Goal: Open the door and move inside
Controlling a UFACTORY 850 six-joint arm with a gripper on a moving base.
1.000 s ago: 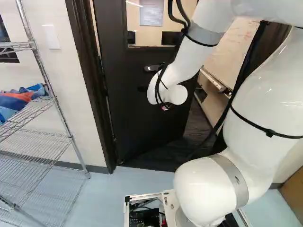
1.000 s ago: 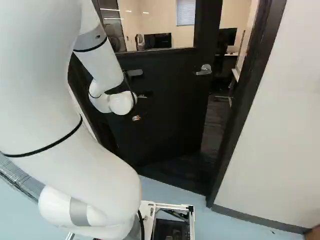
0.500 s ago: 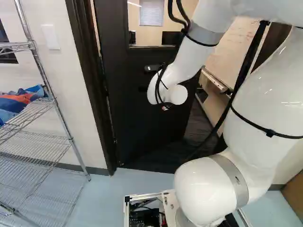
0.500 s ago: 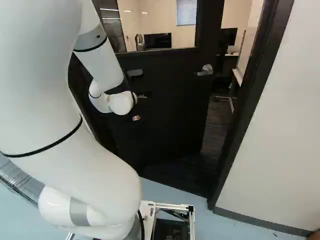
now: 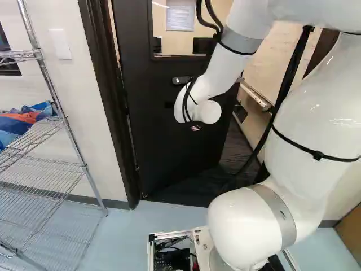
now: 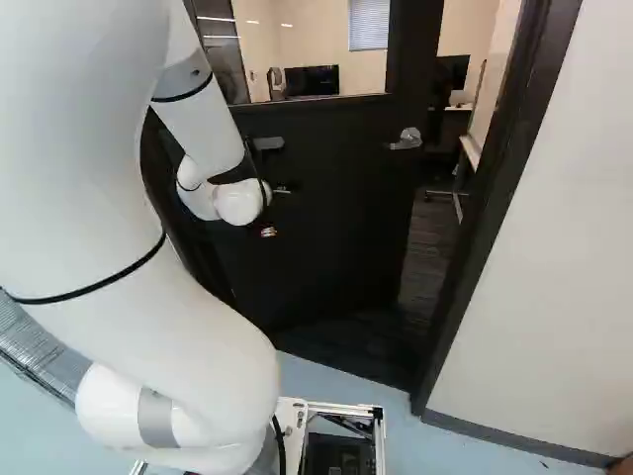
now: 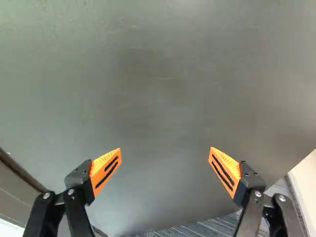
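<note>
Base (image 6: 293, 414), nearest: could catch the doorframe (image 6: 495, 178) if I drive off-line. Claw (image 7: 165, 154), spread wide and empty: could skid if I press obliquely. Door (image 6: 326, 237), ajar beyond my claw: could swing back if my push is weak

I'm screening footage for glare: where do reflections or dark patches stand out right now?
Left base view: small glints on the white arm. Right base view: bright streaks in the window; the door darkens toward its foot. Wrist view: a soft, pale sheen across the door.
</note>
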